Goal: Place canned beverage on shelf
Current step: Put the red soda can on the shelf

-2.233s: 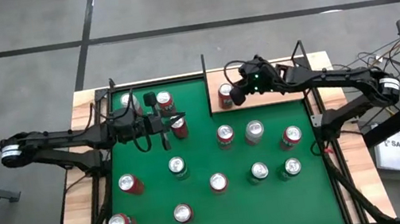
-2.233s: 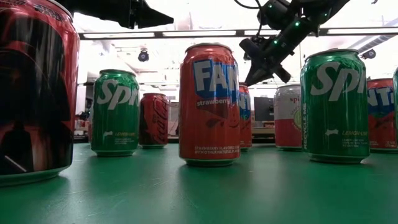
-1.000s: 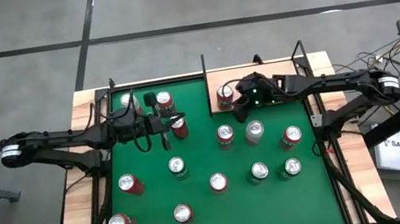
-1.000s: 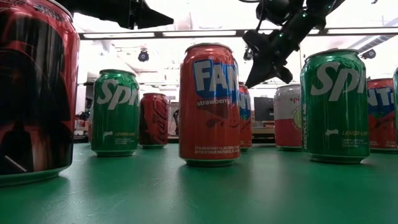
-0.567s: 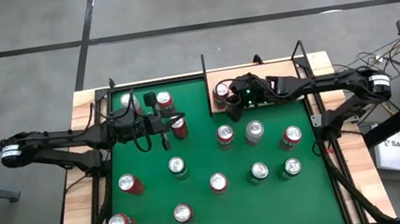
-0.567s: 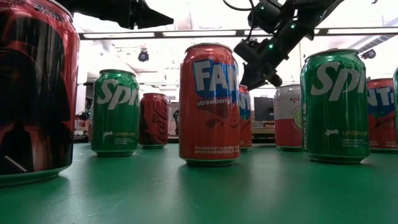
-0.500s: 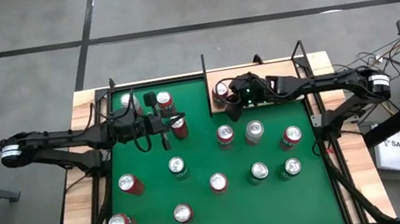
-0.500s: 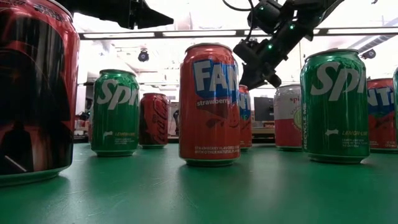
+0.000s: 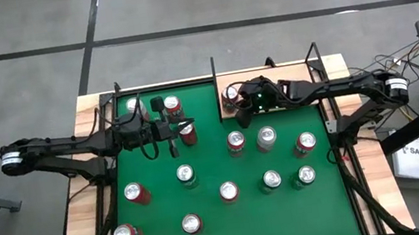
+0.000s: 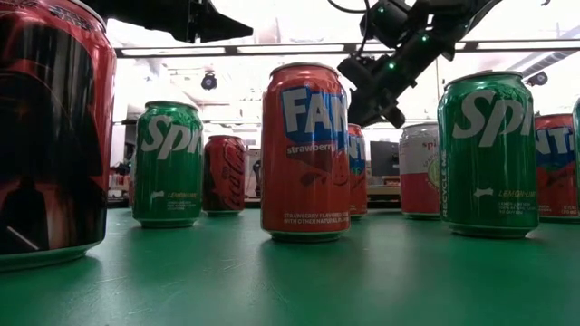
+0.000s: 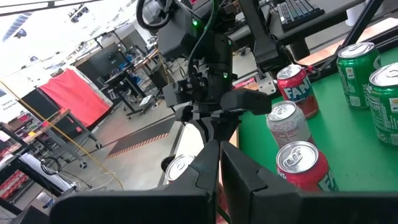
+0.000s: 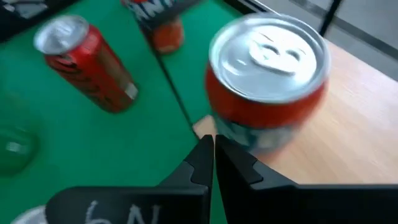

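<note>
A red can with a silver top (image 9: 230, 95) (image 12: 267, 81) stands upright on the pale wooden shelf (image 9: 270, 76) (image 12: 348, 137), near its left edge at the table's far right. My right gripper (image 9: 243, 109) (image 12: 211, 146) is shut and slants down, with its tips high at the can's near side. It also shows high up in the low view (image 10: 362, 116). My left gripper (image 9: 179, 127) (image 11: 217, 158) is shut. It hangs level over the far left of the green felt, holding nothing. My right gripper's shut fingertips (image 12: 205, 149) stand right by the can's top, well above the shelf board. They slant down from the table's near right. Whether they touch the can I cannot tell. The can stands upright on the wood.
Several cans stand on the green felt (image 9: 217, 217), red, green and silver, with one red can (image 9: 187, 133) right by my left gripper. Thin black rods edge the shelf (image 9: 216, 91). Large cans crowd the low view (image 10: 304, 149).
My right gripper has moved toward the table's left, along the shelf to the can's near side. It has tipped further down and rolled a little, and it has stayed shut.
</note>
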Controlling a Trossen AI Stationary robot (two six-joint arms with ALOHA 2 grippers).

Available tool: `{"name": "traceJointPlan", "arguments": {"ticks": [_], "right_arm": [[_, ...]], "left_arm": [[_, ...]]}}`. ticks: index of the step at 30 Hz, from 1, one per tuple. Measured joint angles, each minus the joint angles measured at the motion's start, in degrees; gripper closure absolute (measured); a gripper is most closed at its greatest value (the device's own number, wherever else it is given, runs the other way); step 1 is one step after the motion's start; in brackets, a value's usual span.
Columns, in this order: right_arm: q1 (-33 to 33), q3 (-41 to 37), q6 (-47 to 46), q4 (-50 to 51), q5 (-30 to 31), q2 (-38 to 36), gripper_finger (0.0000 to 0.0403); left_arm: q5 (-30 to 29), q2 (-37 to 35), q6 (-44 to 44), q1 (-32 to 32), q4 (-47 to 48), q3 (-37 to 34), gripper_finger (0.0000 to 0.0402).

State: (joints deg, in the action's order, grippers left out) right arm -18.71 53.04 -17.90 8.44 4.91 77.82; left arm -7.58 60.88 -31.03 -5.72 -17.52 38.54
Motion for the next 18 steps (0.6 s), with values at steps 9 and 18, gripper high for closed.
{"name": "traceJointPlan", "arguments": {"ticks": [9,18], "right_arm": [[-0.37,0.00,2.12,-4.11,2.21,1.47,0.0394],[-1.63,0.02,4.67,-4.37,2.64,1.57,0.0394]], "left_arm": [[0.01,-0.01,0.00,0.00,0.00,0.00,0.0401],[0.01,0.00,0.00,0.00,0.00,0.00,0.0401]]}}
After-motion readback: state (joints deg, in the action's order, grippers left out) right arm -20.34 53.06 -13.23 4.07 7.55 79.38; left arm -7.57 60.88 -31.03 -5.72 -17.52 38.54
